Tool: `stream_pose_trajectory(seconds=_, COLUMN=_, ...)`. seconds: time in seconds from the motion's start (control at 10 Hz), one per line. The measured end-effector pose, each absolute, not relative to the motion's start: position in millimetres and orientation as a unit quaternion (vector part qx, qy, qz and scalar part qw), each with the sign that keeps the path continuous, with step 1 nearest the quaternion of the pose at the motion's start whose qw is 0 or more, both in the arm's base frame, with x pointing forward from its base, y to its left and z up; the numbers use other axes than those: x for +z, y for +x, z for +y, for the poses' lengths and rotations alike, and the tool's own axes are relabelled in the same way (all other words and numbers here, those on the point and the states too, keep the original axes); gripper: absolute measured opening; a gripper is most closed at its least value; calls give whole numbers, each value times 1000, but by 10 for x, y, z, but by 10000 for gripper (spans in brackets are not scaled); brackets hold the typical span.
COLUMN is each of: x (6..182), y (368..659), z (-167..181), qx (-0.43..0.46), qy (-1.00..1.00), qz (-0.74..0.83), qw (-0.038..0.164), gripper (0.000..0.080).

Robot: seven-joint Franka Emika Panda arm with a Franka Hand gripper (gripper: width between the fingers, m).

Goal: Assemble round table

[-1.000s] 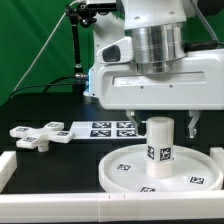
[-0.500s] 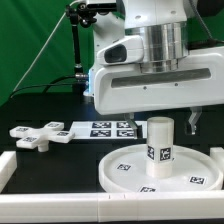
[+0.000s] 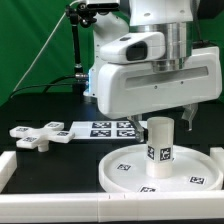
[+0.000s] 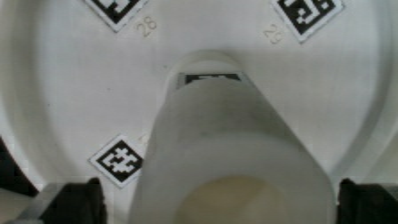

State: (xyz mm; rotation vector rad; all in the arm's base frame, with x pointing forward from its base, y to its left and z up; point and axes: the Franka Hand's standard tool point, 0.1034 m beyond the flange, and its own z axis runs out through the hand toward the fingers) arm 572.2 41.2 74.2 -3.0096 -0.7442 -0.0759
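Shift: arm [image 3: 150, 75] has twisted at the wrist above the post [image 3: 160, 145]; post unmoved.
Pincer [image 4: 217, 198]: released, a finger either side of the post.
Post: upright on the disc [image 3: 122, 172], directly beneath the pincer.

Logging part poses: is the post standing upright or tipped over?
Upright: the post stands vertical on the disc, its sides straight in the exterior view.

the post [image 4: 222, 120] blurs near the wrist camera; the hand [image 4: 222, 203] has its fingertips [image 4: 75, 200] cropped (both).
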Motion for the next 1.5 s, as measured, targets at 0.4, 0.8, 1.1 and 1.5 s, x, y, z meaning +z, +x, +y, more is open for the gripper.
stream_pose_trajectory(seconds=0.4, x=716, y=5695, z=416, qx=-22, qy=-911, qz=-413, qw=2, gripper=649)
stream_pose_trajectory(seconds=0.8, x=694, y=5679, z=449, qx=-12, qy=-837, qz=-547, qw=-14, gripper=649)
stream_pose_trajectory(seconds=1.1, x=689, y=5674, z=417, qx=-6, qy=-777, qz=-630, qw=-21, gripper=649)
stream_pose_trajectory(seconds=1.5, x=681, y=5662, z=401, qx=-1, qy=-763, qz=-646, qw=-21, gripper=449)
